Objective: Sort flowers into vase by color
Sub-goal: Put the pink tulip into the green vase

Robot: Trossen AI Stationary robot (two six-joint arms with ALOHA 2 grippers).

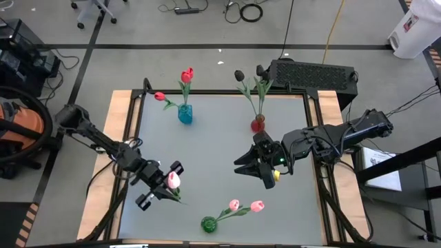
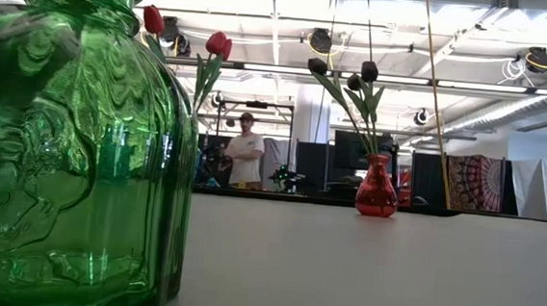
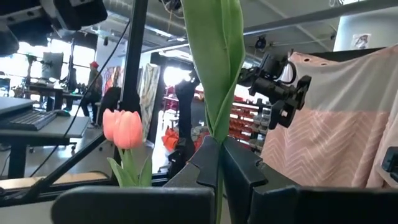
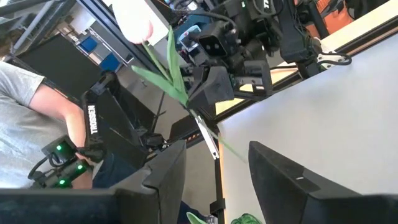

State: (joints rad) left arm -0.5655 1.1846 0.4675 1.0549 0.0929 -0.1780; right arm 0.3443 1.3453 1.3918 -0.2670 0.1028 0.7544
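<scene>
My left gripper (image 1: 169,187) hovers over the table's near left, shut on a pink tulip whose head (image 1: 173,180) shows beside it. Just to its right a green vase (image 1: 209,224) stands at the near edge with two pink tulips (image 1: 246,205) leaning out of it. At the far side, a blue vase (image 1: 185,114) holds two red tulips (image 1: 187,74) and a red vase (image 1: 258,124) holds black tulips (image 1: 239,74). My right gripper (image 1: 256,169) hangs open over the table's right half with nothing between its fingers (image 4: 280,180). My left gripper pinches the pink tulip's green stem and leaf (image 3: 217,134) between its two fingers, partway down the stem. The fingers lie across the stem, about level, coming from the table's left. The tulip is lifted clear and tilted, its head (image 4: 134,18) above the fingers and its stem end (image 4: 231,149) below.
A black box (image 1: 313,72) sits at the table's far right edge. A person in a grey shirt (image 4: 31,99) stands beyond the table in the right wrist view, and another person (image 2: 246,151) stands far off in the room. Bare tabletop (image 1: 213,151) lies between the vases.
</scene>
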